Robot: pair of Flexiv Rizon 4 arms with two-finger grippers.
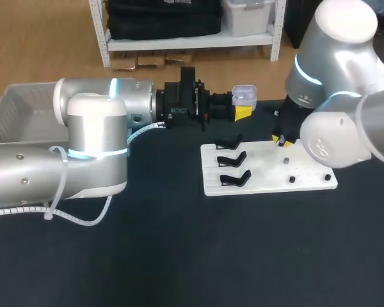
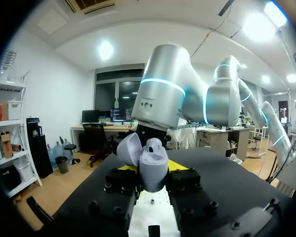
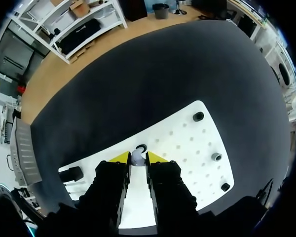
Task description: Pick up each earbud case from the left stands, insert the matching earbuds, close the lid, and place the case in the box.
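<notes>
Your left fingers (image 1: 243, 113) clamp the open earbud case (image 1: 244, 94) above the desk (image 1: 179, 256) behind the white board (image 1: 307, 169), your right fingers (image 3: 157, 158) pinch an earbud (image 3: 136, 157) at that board's far edge

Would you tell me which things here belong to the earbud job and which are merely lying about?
Job: earbud case in left gripper; earbud in right gripper; three empty black stands; white board; box.
Merely there: black table; white cable on left arm.
</notes>
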